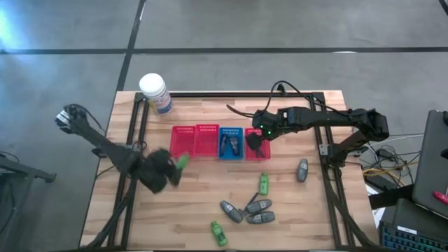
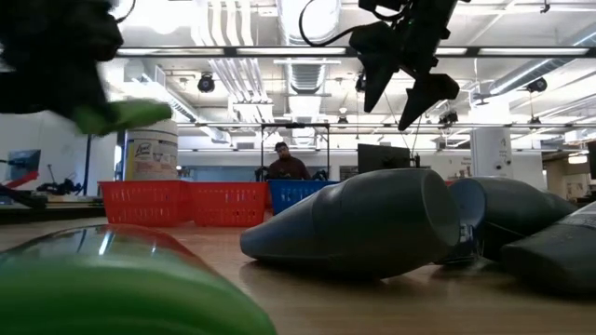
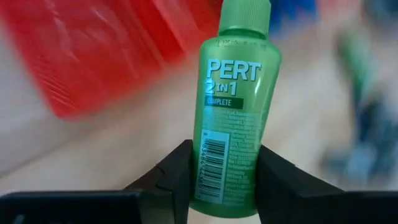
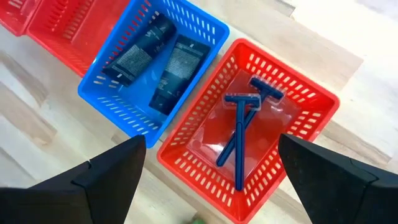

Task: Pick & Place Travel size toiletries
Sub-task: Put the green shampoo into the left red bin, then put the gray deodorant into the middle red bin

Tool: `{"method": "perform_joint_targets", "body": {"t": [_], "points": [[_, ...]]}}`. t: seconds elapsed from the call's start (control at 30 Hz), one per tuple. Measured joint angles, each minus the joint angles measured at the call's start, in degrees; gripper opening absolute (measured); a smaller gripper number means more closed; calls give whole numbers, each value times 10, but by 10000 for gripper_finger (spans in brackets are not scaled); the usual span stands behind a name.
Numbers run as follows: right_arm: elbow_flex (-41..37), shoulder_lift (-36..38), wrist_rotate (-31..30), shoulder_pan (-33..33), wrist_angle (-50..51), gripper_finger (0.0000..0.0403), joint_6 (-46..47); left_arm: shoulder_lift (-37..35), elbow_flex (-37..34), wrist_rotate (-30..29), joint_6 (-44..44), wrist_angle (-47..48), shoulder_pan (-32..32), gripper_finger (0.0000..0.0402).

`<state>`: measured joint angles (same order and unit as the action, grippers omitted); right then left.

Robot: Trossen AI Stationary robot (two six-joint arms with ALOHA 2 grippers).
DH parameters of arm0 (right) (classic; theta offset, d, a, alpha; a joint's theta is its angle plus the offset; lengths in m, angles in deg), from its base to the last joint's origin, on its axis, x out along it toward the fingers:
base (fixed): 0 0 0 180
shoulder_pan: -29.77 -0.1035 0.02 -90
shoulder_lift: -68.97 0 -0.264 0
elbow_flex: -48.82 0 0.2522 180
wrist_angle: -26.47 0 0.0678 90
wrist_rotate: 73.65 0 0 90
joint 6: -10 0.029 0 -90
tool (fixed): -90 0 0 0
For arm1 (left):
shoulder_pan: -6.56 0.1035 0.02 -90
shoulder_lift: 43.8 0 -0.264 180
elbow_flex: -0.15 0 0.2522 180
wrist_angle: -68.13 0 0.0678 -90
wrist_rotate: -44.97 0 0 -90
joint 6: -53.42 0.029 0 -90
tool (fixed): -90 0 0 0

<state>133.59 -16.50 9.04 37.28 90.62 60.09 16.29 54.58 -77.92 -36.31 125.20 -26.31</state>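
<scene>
Wooden table [image 1: 203, 203] carries row of baskets: red baskets [image 1: 195, 140], blue basket [image 4: 163, 68] holding two dark tubes [image 4: 155, 62], red end basket [image 4: 249, 127] holding two razors [image 4: 239, 134].
Right gripper [image 4: 208, 171] hangs above blue and red end baskets, jaws spread wide, nothing held.
Left gripper [image 3: 227, 180] near front of red baskets, fingers clamped on green bottle [image 3: 235, 106].
Grey tubes [image 1: 250, 210], two more green bottles [image 1: 264, 184] lie loose on table.
</scene>
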Motion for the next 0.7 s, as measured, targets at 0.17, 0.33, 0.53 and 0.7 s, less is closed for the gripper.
{"method": "perform_joint_targets", "body": {"t": [0.17, 0.33, 0.53, 0.7], "points": [[0, 0, -16, 0, -1, 363, 6, -79, -39, -42, -61, 0, 103, 133], [0, 0, -19, 2, -2, 364, 8, -88, -90, -6, -9, -57, 234, 131], [0, 0, 4, -1, 9, 364, 7, -85, -133, 100, 78, -134, 336, 182], [-5, 0, 20, -7, 104, 364, 41, -88, -138, 115, 100, -129, 349, 235]]}}
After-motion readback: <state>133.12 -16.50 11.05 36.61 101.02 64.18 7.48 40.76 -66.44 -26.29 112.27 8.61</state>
